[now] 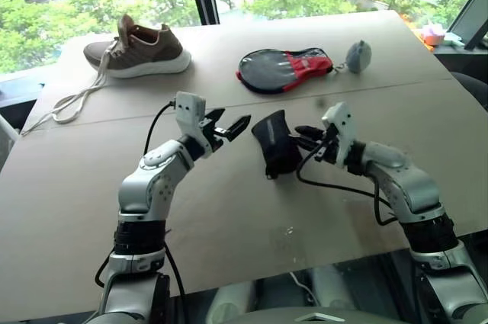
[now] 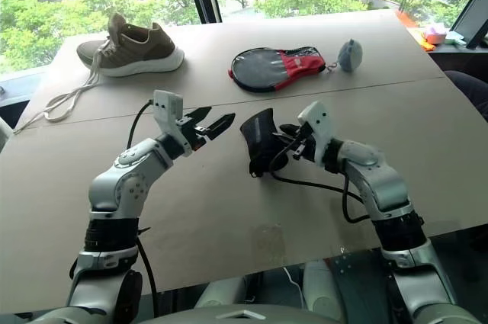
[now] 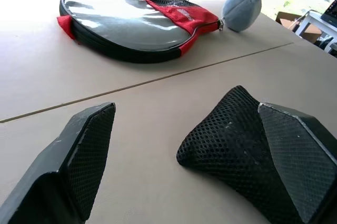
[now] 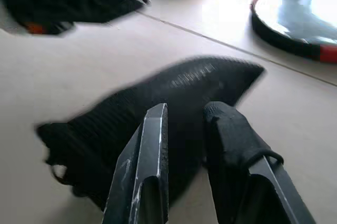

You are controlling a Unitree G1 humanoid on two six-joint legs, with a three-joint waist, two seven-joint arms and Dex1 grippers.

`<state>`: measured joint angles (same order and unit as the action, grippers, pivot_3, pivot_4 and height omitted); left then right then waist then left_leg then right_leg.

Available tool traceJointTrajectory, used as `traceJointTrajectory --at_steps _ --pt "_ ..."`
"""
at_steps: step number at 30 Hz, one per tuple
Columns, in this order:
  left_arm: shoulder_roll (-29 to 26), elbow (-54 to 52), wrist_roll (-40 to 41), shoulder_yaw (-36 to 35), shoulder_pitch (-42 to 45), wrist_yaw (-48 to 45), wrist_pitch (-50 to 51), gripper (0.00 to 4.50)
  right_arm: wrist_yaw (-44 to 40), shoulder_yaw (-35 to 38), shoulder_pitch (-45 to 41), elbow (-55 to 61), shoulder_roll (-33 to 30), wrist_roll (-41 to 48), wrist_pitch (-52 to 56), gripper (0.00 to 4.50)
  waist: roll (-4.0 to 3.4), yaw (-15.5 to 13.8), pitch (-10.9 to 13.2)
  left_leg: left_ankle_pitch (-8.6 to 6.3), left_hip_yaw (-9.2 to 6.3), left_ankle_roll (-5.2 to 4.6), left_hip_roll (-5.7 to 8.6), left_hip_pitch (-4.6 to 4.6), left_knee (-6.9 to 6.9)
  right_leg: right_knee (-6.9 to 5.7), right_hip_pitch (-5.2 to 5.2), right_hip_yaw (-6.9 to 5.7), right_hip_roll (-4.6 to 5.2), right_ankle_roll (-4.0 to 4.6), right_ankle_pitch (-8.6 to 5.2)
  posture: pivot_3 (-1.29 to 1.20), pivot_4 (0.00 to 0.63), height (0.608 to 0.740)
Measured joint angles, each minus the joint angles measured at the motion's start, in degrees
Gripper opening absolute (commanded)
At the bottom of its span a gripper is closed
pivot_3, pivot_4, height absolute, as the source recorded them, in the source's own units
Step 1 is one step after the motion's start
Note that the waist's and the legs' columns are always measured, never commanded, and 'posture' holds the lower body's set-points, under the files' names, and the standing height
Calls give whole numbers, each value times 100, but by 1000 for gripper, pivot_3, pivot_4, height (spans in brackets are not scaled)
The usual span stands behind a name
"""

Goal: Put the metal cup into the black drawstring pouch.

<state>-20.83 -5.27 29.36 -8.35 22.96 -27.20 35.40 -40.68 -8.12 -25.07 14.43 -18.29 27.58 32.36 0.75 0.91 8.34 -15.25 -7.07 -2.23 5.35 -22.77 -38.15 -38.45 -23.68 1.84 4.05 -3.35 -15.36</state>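
The black drawstring pouch (image 1: 276,145) stands upright near the middle of the cardboard-covered table, its cord hanging at its lower end. My right gripper (image 1: 306,136) is shut on the pouch's right edge; in the right wrist view the fabric (image 4: 158,97) wraps over one finger (image 4: 231,139). My left gripper (image 1: 229,126) hovers open just left of the pouch, apart from it, with nothing between its fingers (image 3: 79,155). The pouch (image 3: 226,139) lies in front of its right finger. The metal cup is hidden from view.
A black-and-red paddle case (image 1: 284,68) and a grey fuzzy ball (image 1: 357,56) lie at the back. A brown shoe (image 1: 139,51) with long laces sits at the back left. The table (image 1: 229,225) is bare in front of the pouch.
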Motion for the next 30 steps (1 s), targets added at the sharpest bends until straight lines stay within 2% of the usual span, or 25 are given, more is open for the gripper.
traceJointTrajectory --at_steps 4,9,14,17,20,22,25,30 --pt "-173 22 0 -229 -11 -3 -86 4486 210 146 -24 5 -23 59 144 1072 1 -51 -1 0 -6 0 8 0 -8 1 5 -11 5 0 0 0 150 740" --pt "-530 284 -35 -480 59 -62 -228 4486 868 156 -63 -1068 -434 -1066 -159 1072 2 -20 -1 1 -1 1 6 0 0 -6 -3 -12 3 0 0 0 150 740" --pt "-793 235 -109 -224 64 -464 -243 4486 802 -57 -62 -1184 -538 -1421 -258 1072 2 18 -1 0 4 0 5 0 5 -2 -3 -6 3 0 0 0 150 740" --pt "-1256 -196 -90 304 -157 -1239 -142 4486 567 -355 -18 -1069 -555 -1479 -231 1072 1 25 -1 0 4 0 4 0 8 0 -3 -2 3 1 0 0 150 740" --pt "-2074 -489 -91 794 -325 -2262 -84 4486 467 -569 3 -972 -410 -1486 -144 1072 -2 62 1 0 2 1 0 1 12 -2 -4 12 0 1 0 0 150 740" --pt "-2626 -480 -57 787 -318 -2922 -102 4486 452 -630 -4 -867 -229 -1431 -85 1072 -4 79 2 1 1 1 0 4 12 -4 -4 12 -2 1 0 0 150 740" --pt "-3130 -482 275 584 -293 -3853 -160 4486 462 -628 -80 -788 77 -1286 24 1072 -5 107 3 0 1 1 0 3 13 1 -5 9 0 1 0 0 150 740" --pt "-3374 -412 422 378 -310 -4481 -329 4486 265 -409 -107 -349 461 -681 120 1072 -8 107 5 0 -4 0 0 1 20 15 -4 -6 1 1 0 0 150 740"
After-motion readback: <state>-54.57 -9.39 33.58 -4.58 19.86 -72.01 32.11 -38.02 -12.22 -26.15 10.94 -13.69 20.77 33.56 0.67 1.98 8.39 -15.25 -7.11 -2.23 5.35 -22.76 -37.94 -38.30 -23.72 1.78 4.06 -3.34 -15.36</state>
